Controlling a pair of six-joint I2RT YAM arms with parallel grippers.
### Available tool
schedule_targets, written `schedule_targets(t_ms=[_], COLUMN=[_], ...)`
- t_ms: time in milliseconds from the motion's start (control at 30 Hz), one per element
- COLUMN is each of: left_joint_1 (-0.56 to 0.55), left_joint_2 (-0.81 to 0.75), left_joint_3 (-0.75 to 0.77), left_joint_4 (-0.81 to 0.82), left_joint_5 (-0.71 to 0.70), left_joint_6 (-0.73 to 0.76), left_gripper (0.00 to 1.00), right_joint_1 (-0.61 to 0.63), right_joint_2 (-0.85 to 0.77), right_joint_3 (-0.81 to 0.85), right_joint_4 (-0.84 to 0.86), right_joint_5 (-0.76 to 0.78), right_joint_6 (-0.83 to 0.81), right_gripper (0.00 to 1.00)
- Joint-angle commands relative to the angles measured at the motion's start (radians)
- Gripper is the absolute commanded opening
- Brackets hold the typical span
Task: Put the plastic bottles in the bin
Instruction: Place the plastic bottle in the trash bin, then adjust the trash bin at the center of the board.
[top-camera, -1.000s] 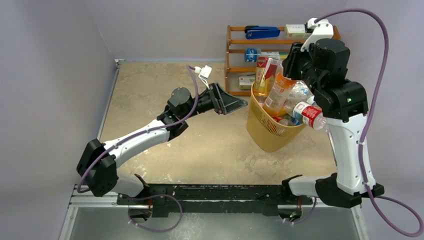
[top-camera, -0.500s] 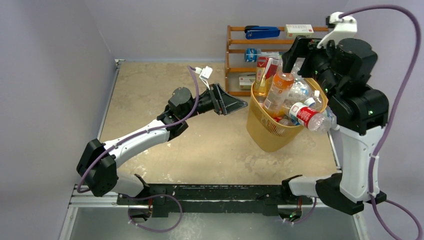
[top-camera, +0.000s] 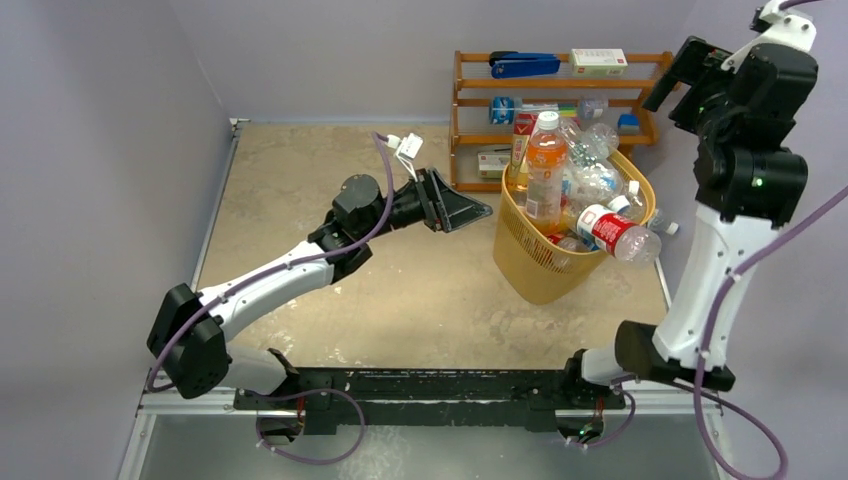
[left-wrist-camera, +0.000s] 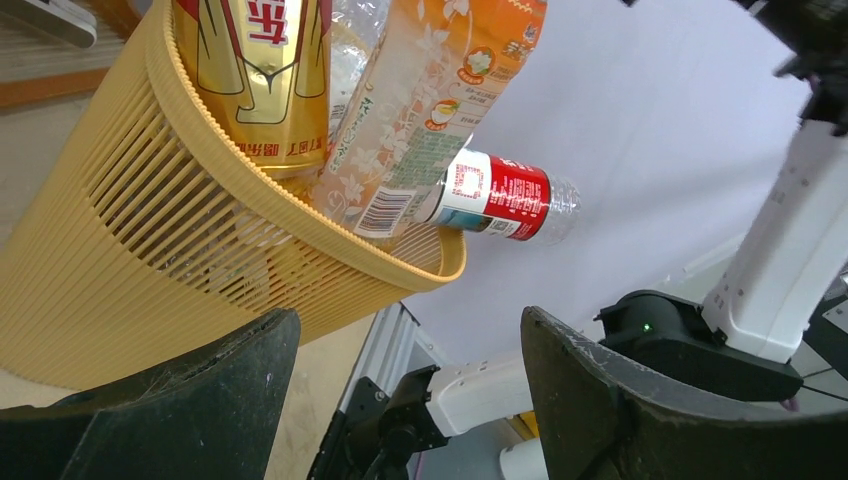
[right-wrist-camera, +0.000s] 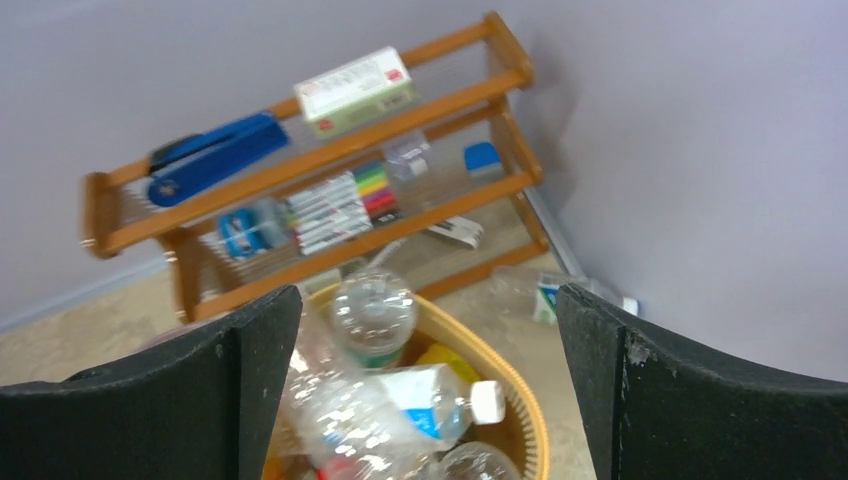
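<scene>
Plastic bottles (top-camera: 590, 185) heap above the rim of the bin (top-camera: 535, 270), a yellow-orange latticed wastebasket standing on the tabletop (top-camera: 300, 180). At the bin's left side an orange-labelled bottle (top-camera: 545, 170) stands upright, its white cap the highest point of the pile. A red-labelled bottle (top-camera: 615, 232) lies across the rim on the bin's right side, its clear end jutting out past the edge. One clear bottle (top-camera: 662, 222) lies outside the bin, on the tabletop just to its right and near the wall.

The left fingers (top-camera: 465, 210) hover just beside the bin's left wall, pointing at it, parted about halfway and holding nothing; in the left wrist view the latticed wall fills only the left part of the picture. The right fingers (top-camera: 678, 75) hang high above and to the right of the bin, spread wide and empty, looking down on the pile.

Close behind the bin, against the back wall, stands a wooden shelf rack (top-camera: 470, 100). A blue stapler (top-camera: 525, 65) and a white box (top-camera: 598, 62) lie on its top shelf, with coloured pens (right-wrist-camera: 340, 205) on the shelf below.
</scene>
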Motion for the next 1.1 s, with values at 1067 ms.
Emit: schedule_targets(t_ms=[1067], left_joint_1=[-0.017], left_joint_2=[-0.043], left_joint_3=[-0.209], left_joint_4=[0.012], left_joint_5=[-0.130], left_joint_6=[0.006], left_gripper=[0.80], right_joint_1=[-0.522], right_joint_2=[-0.019], right_joint_3=[-0.926], right_joint_4=[0.563], right_joint_5=[-0.555], right_joint_6=[0.131], right_gripper=[0.99])
